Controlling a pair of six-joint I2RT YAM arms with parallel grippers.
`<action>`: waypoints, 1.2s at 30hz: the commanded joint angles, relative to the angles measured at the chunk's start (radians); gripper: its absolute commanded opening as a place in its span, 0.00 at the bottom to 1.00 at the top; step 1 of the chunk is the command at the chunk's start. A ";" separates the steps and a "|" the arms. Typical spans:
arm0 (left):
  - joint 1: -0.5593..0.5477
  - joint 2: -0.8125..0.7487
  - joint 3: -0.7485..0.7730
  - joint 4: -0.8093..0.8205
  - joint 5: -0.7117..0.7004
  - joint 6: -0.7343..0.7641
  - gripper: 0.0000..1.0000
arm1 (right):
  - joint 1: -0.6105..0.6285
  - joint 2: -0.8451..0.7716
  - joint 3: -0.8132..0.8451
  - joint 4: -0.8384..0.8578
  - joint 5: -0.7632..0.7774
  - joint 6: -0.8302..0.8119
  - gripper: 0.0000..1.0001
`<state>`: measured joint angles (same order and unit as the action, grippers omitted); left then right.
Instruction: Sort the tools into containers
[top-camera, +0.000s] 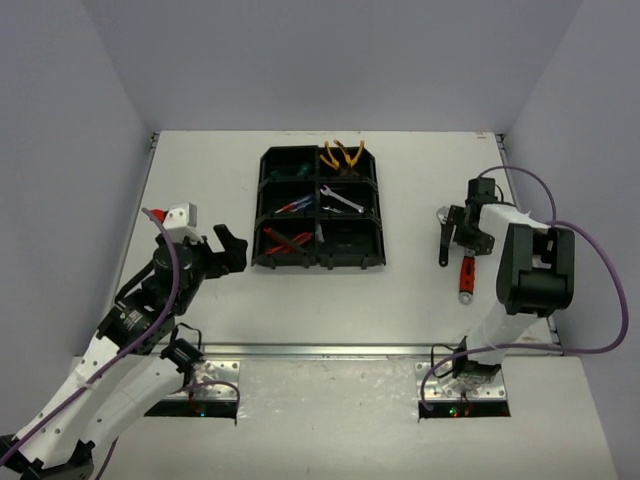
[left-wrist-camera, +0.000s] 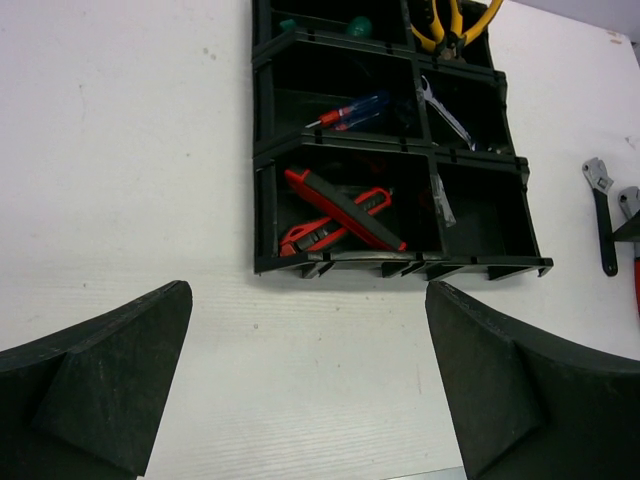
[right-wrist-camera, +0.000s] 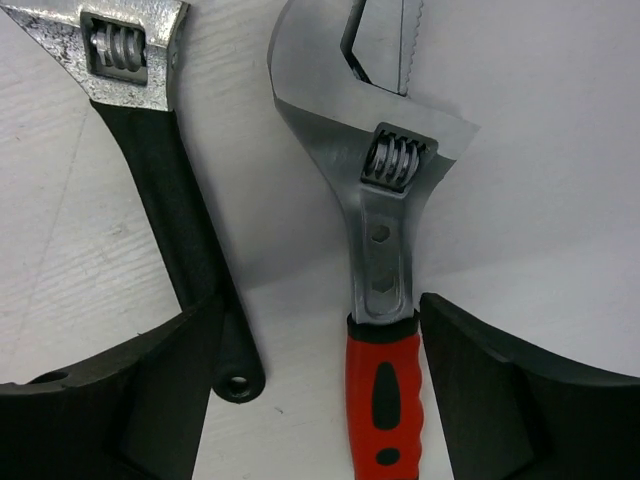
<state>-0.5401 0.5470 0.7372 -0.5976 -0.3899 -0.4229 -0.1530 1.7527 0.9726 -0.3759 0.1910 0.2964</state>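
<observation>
**Task tool on the table.** The red-handled adjustable wrench (right-wrist-camera: 385, 255) lies flat on the table (top-camera: 200, 180), at 3 o'clock from the tray (top-camera: 318, 264) and well apart from it. Its head points to 12 and its handle to 6.
- Head and shank are bright polished steel. The jaw is broad and curved with a toothed inner edge.
- A knurled worm screw sits in a window, with two small holes down the shank.
- The grip is a red rubbery sleeve with black oval inlays.

**Neighbour.** A black-handled adjustable wrench (right-wrist-camera: 165, 190) lies just beside it at 9 o'clock, not touching. It has a duller, speckled head, a smooth black handle and a hang hole at the tail.

**Right gripper** (right-wrist-camera: 315, 340). It sits low over both wrenches.
- The fingers (right-wrist-camera: 520, 400) are matte black wedges, spread apart, clamping nothing.
- The red grip and the black handle's tail lie between them.
- The 3 o'clock finger is hard by the red grip; I cannot tell whether they touch.

**Left gripper** (top-camera: 228, 250). It hovers at 8 o'clock from the tray, jaws released wide, with nothing between them.

**Tray.** Black moulded plastic with six open bins, two across and three deep.
- 12 o'clock row: green-handled screwdriver (left-wrist-camera: 357, 27) on the left, yellow pliers (top-camera: 343, 153) on the right.
- Middle row: blue and red screwdrivers (left-wrist-camera: 350, 110) on the left, a slim silver wrench (left-wrist-camera: 443, 108) on the right.
- 6 o'clock row, left: the red-black utility knife (left-wrist-camera: 345, 205) lies slantwise over another red tool (left-wrist-camera: 310, 238) whose kind is unclear.
- 6 o'clock row, right: a small silver piece (left-wrist-camera: 443, 200) rests against the divider.

The table is white and matte, finely ribbed up close.
</observation>
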 joint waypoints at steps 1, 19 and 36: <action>-0.026 -0.007 -0.002 0.054 0.014 0.013 1.00 | -0.034 0.022 -0.051 0.023 -0.020 0.018 0.68; -0.032 -0.040 -0.001 0.051 0.006 0.010 1.00 | -0.110 -0.137 -0.059 0.003 -0.076 0.061 0.70; -0.034 -0.063 -0.004 0.056 0.016 0.013 1.00 | -0.126 0.076 -0.025 0.004 -0.151 0.016 0.08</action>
<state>-0.5629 0.4968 0.7367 -0.5865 -0.3730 -0.4225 -0.2772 1.7632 0.9485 -0.3755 0.0750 0.3130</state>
